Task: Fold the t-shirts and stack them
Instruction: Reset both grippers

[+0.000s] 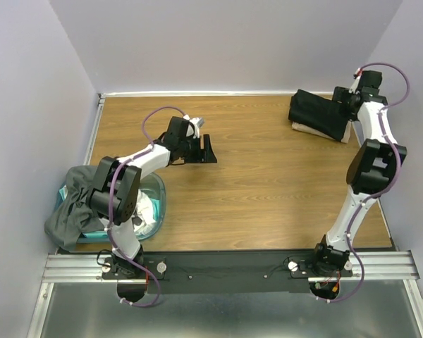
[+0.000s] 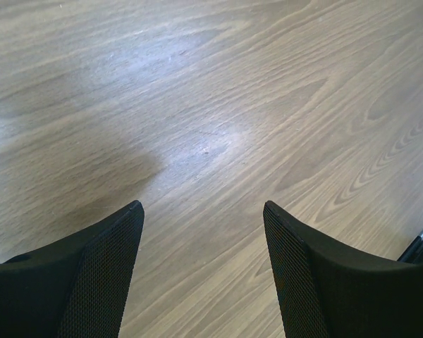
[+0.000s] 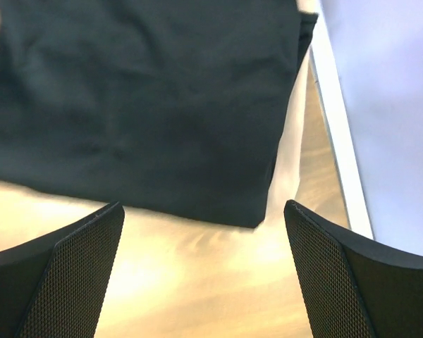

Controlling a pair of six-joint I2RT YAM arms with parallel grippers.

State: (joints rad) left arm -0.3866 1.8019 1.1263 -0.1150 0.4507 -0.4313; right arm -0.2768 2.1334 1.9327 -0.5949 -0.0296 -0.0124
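Black smooth cloth: the folded black t-shirt [image 1: 317, 113] lies flat on a tan t-shirt [image 1: 303, 129], far across from the teal plastic tub [image 1: 160, 196]. A crumpled grey t-shirt [image 1: 70, 211] drapes over the tub. The mesh-padded left gripper [image 2: 201, 208] and right gripper [image 3: 204, 205] both gape wide, holding nothing.

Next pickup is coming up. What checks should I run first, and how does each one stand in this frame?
1. right gripper open, no cloth in it: ok.
2. black t-shirt lying folded on the tan-beige t-shirt: ok.
3. left gripper open and empty above the table: ok.
4. All shirts folded: not ok; the dark grey t-shirt hangs over the teal tub and the white t-shirt is inside it.
5. Stack edges lined up: not ok; the tan-beige t-shirt sticks out from under the black one.
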